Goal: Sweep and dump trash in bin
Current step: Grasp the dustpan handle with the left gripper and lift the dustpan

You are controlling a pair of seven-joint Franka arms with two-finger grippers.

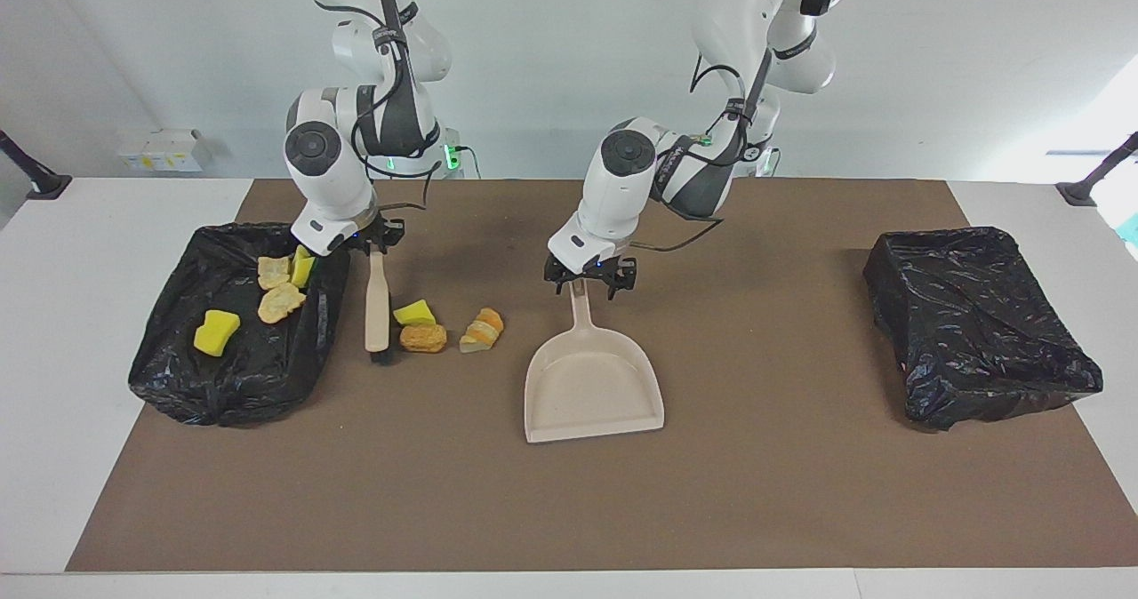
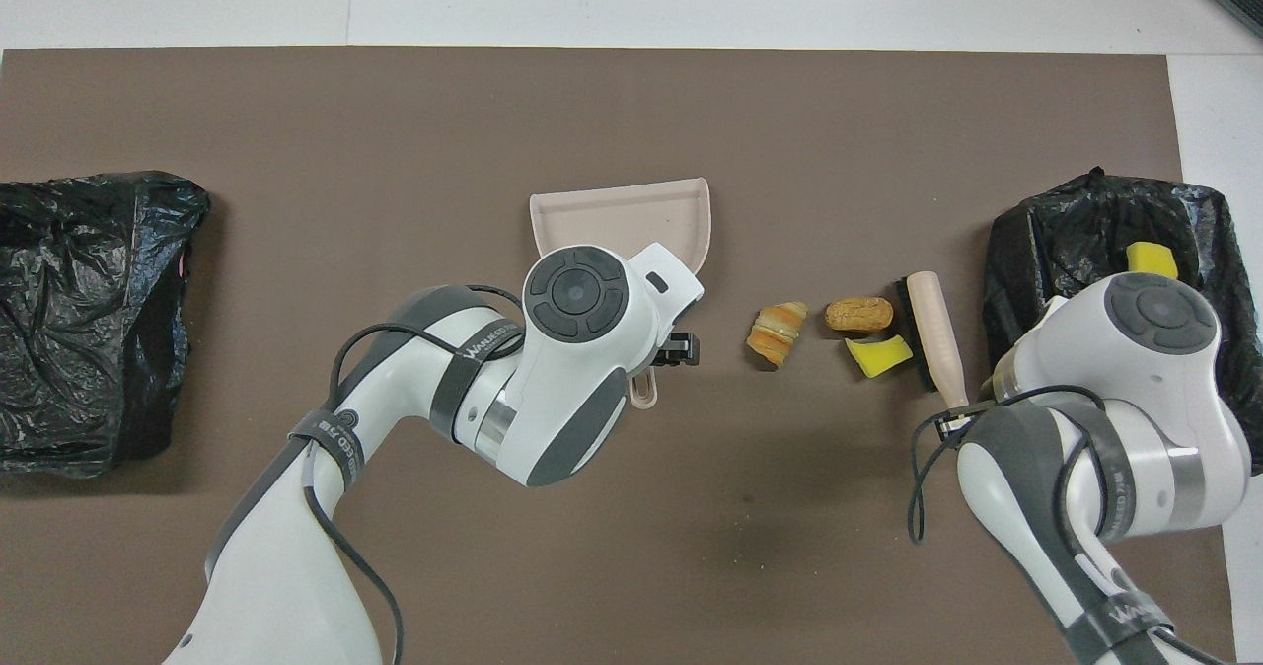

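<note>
My right gripper (image 1: pixel 377 245) is shut on the handle of the brush (image 1: pixel 376 307), whose bristles rest on the mat beside the loose trash: a yellow sponge chunk (image 1: pixel 413 313), a brown bread piece (image 1: pixel 423 339) and an orange striped piece (image 1: pixel 483 329). More trash (image 1: pixel 216 332) lies in the black-lined bin (image 1: pixel 178 377) at the right arm's end. The beige dustpan (image 1: pixel 591 386) lies flat mid-mat, handle pointing to the robots. My left gripper (image 1: pixel 589 284) hangs open low over that handle's tip, a finger on each side. From overhead the left arm covers the handle (image 2: pixel 643 389).
A second black-lined bin (image 1: pixel 978 323) sits at the left arm's end of the brown mat (image 1: pixel 800 492). White table surface surrounds the mat. Cables trail from both wrists.
</note>
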